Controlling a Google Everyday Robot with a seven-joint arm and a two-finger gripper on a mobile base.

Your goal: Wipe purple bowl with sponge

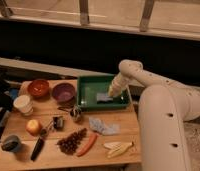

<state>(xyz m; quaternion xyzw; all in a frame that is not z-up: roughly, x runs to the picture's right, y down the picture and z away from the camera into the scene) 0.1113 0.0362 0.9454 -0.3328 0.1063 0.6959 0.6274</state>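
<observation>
The cloth [104, 126] lies in front of the green tray on the wooden table [125, 120]. Farther back, the purple bowl [64, 92] stands just left of the green tray [89, 89]. Inside the tray, the gripper [112, 95], fingers closed together, meets the right end of the sponge [102, 97].

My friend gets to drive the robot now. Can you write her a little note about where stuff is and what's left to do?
Gripper: shut, down inside the green rectangular tray, at the right end of the small flat grey-blue sponge. I cannot tell if it really grips it.
Sponge: lies flat in the tray.
Round purple bowl: on the wooden table, just left of the tray, beside the red-orange bowl.
Done: gripper is at the sponge.
Left: lift the sponge, carry it to the purple bowl, wipe the bowl.
</observation>
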